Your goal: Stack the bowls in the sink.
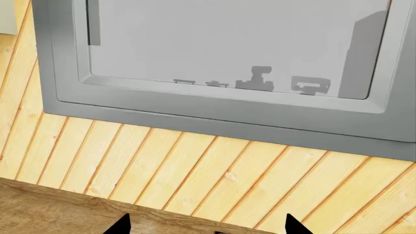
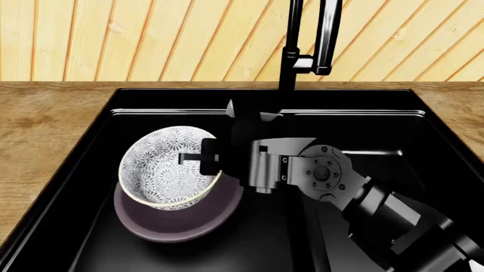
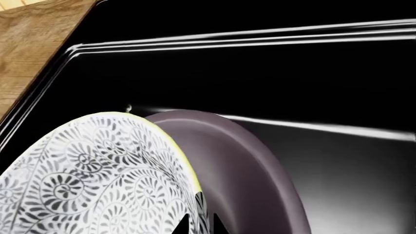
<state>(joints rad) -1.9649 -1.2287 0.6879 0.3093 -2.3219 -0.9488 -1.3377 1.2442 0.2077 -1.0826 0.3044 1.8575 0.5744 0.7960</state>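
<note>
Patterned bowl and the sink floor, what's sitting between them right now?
The mauve bowl: in the head view the patterned bowl sits tilted in it, above the sink floor, with the right gripper at its rim.

mauve bowl (image 2: 178, 224) mostly hidden under patterned bowl (image 2: 162, 167), faucet (image 2: 306, 45) top cropped

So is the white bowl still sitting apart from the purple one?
No, in the head view the white bowl sits inside the purple bowl, its rim gripped by the right gripper.
</note>
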